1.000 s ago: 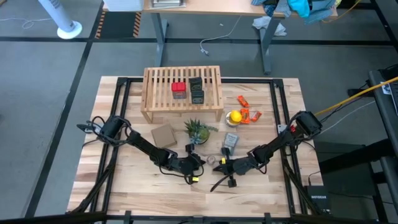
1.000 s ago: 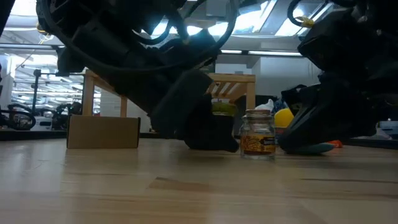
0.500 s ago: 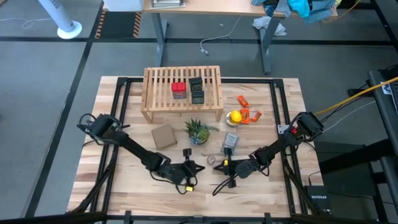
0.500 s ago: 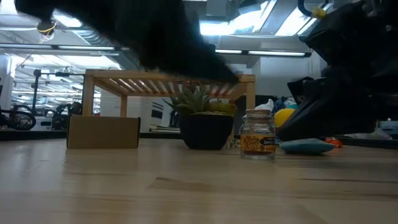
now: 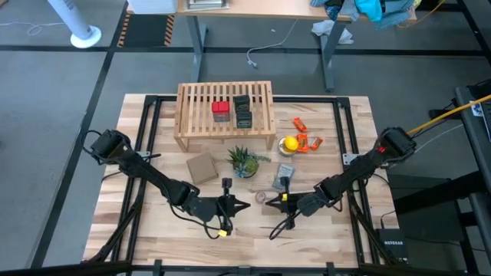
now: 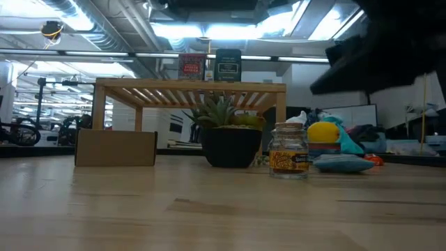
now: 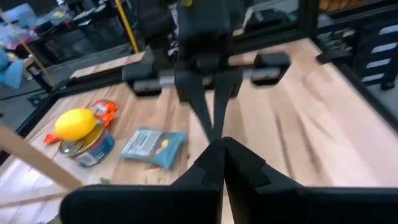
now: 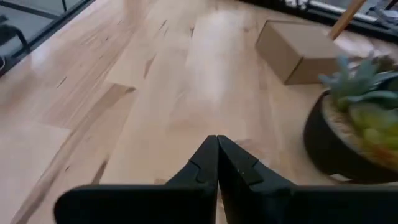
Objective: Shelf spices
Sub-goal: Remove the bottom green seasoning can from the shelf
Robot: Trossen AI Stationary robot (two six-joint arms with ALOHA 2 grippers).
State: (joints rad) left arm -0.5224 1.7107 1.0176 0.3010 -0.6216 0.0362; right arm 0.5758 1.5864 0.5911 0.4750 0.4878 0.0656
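Observation:
The red tin (image 5: 221,110) and the dark tin (image 5: 242,112) stand side by side on the slatted top of the light-wood shelf (image 5: 196,115); the low view shows the red tin (image 6: 191,67) and the dark tin (image 6: 228,65) up there too. The tiny round jar (image 5: 261,197) stands upright on its base on the table, as the low view of the jar (image 6: 288,151) confirms. My left gripper (image 5: 246,205) and right gripper (image 5: 269,205) hover tip to tip just near of the jar. Both are shut and empty, seen in their wrist views: left gripper (image 7: 217,147), right gripper (image 8: 217,143).
A potted plant (image 5: 244,162) stands between the shelf and the jar, with a flat cardboard square (image 5: 202,167) to its left. A blue packet (image 5: 285,173), a yellow fruit (image 5: 290,143) and orange items (image 5: 307,140) lie to the right. Bare tabletop lies near of the grippers.
Both arms have risen off the table: in the low view they covered the plant and the shelf before and now show only along the top and upper right. The left arm's elbow has swung toward the table's left edge, the right arm's toward the right. The jar has stayed put.

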